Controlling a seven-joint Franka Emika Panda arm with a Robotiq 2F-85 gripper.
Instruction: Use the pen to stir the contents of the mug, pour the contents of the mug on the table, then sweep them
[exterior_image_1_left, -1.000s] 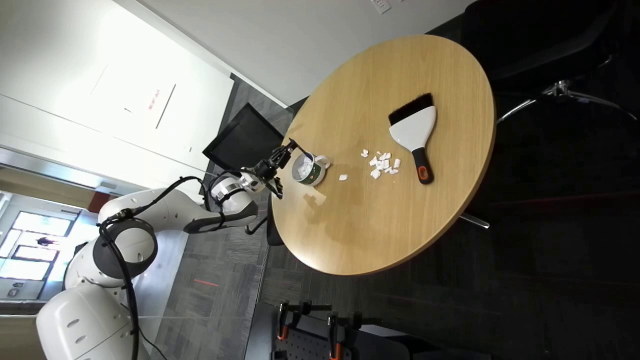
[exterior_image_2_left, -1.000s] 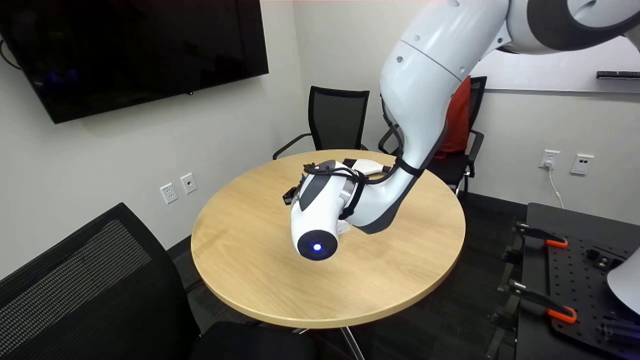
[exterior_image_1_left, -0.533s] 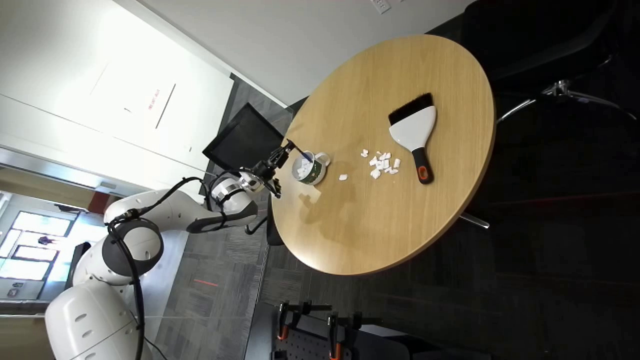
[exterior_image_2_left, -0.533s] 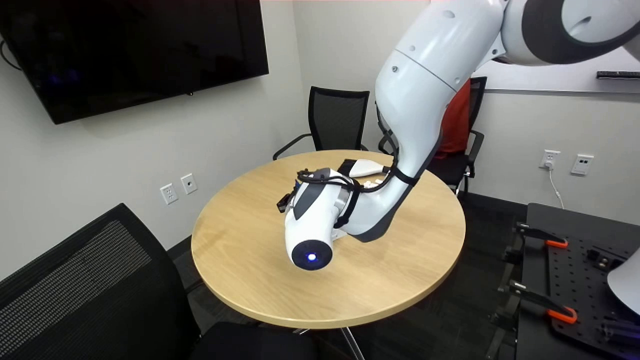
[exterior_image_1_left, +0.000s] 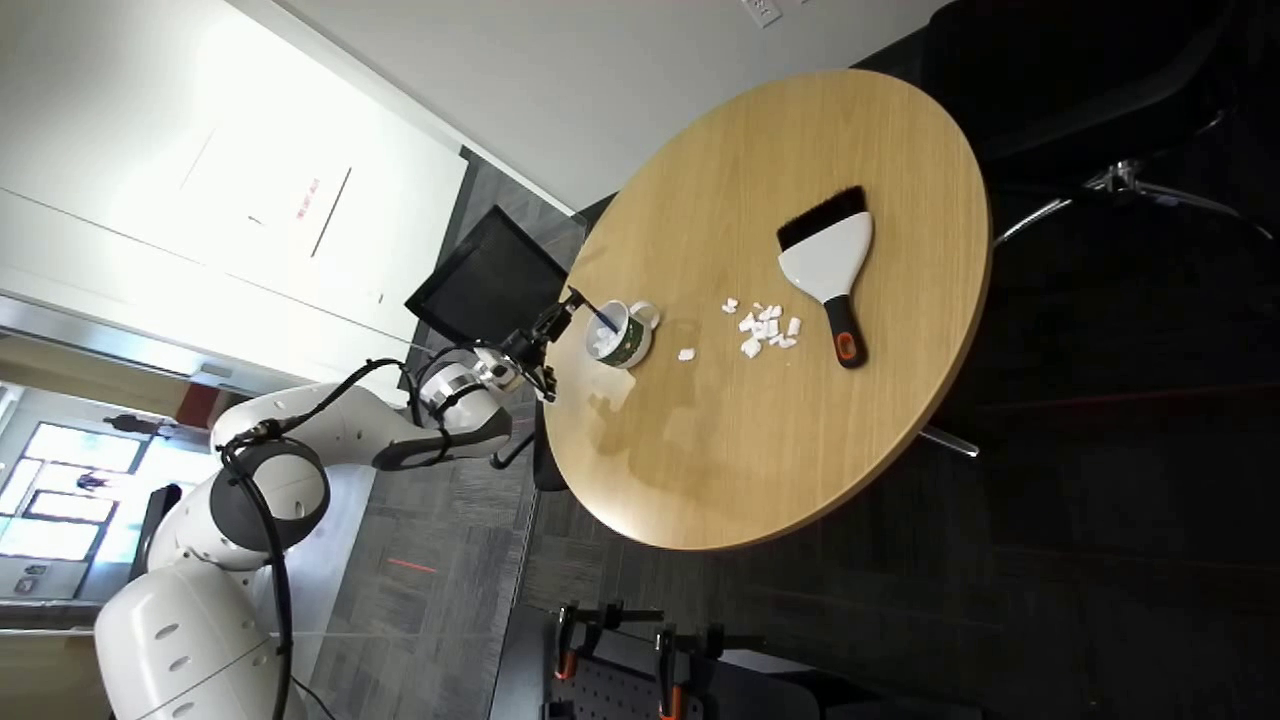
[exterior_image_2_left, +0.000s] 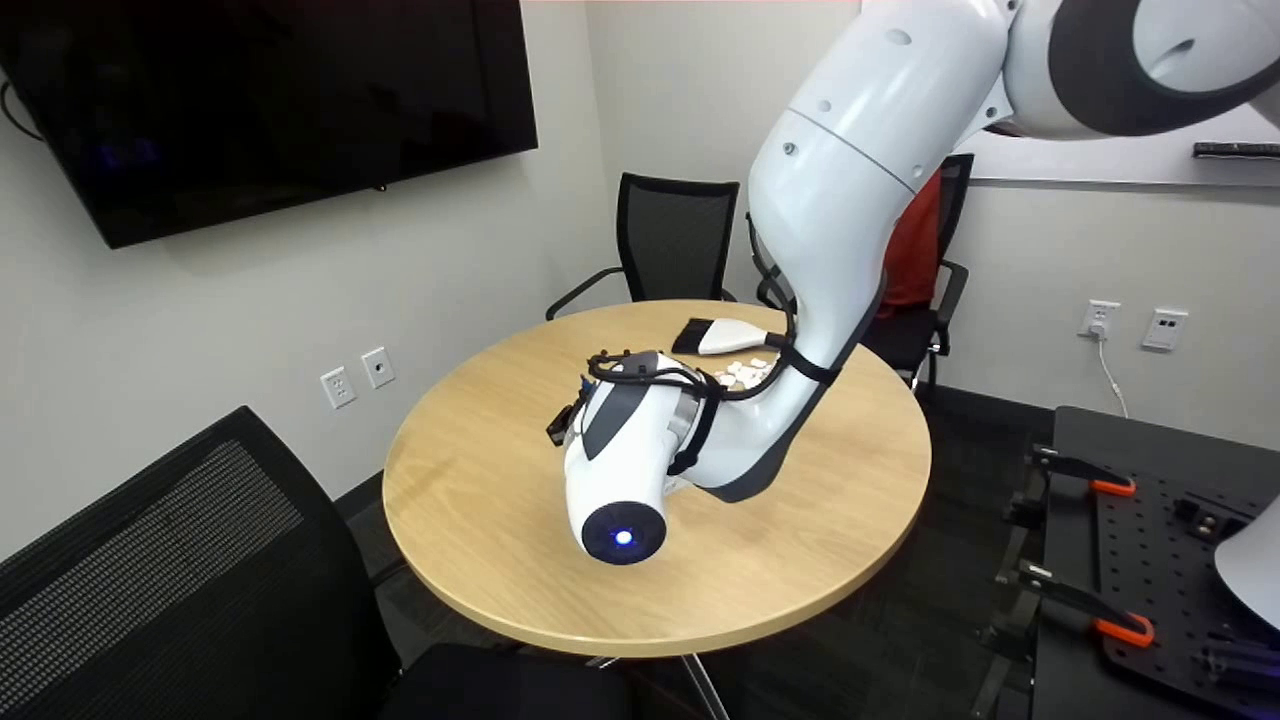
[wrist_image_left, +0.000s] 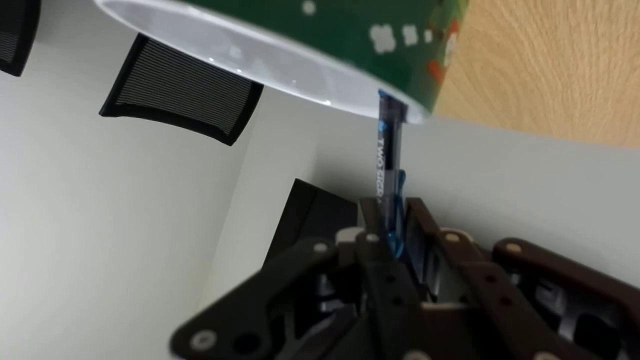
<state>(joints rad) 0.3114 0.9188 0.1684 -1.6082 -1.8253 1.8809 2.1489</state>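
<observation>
Black, its jaws pinching a blue-clipped pen (wrist_image_left: 391, 145), the two-finger gripper (wrist_image_left: 391, 205) sits left of the green mug (exterior_image_1_left: 630, 348), itself on the wooden table (exterior_image_1_left: 800, 440); the pen's end has swung nearer the mug's middle, towards white bits (exterior_image_1_left: 603, 343) inside, so stirring seems under way. Right of the mug lie loose white pieces (exterior_image_1_left: 760, 328), then a hand brush (exterior_image_1_left: 828, 256). Pen lettering (wrist_image_left: 380, 165) reads "TWO SIG" (the rest is unclear).
</observation>
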